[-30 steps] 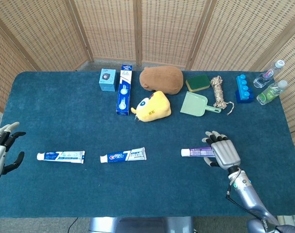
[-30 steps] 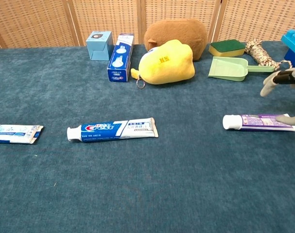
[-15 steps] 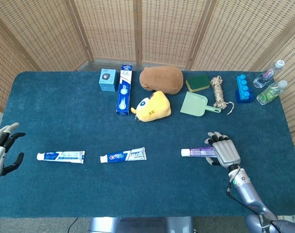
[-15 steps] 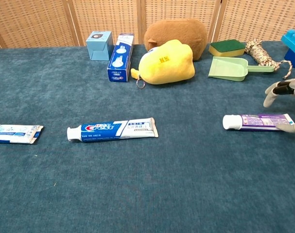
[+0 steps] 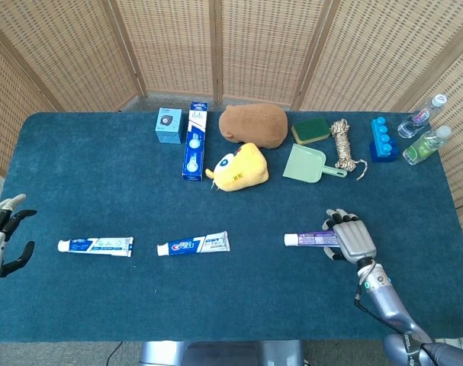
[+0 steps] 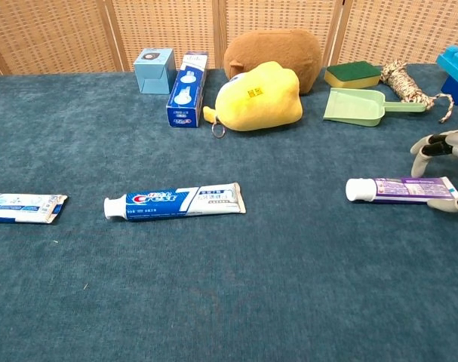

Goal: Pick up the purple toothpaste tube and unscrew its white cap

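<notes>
The purple toothpaste tube (image 5: 311, 239) (image 6: 398, 189) lies flat on the blue cloth at the right, its white cap (image 5: 290, 239) (image 6: 355, 189) pointing left. My right hand (image 5: 353, 238) (image 6: 440, 141) hovers over the tube's tail end. Its fingers are spread and arched above the far side, and the thumb lies along the near side, at or very close to the tail. The tube still rests on the table. My left hand (image 5: 2, 238) shows only in the head view, at the far left edge, with fingers apart and nothing in it.
Two blue-and-white toothpaste tubes (image 5: 193, 244) (image 5: 95, 245) lie left of the purple one. Along the back stand a yellow plush (image 5: 239, 168), brown plush (image 5: 252, 124), boxed light bulbs, green dustpan (image 5: 307, 164), rope (image 5: 342, 143), sponge (image 5: 311, 130), blue block (image 5: 379, 139) and bottles (image 5: 426, 145).
My right hand has sunk lower and drawn slightly back over the tube's tail, its thumb coming nearer the tube. The left hand drifted a little toward the left edge.
</notes>
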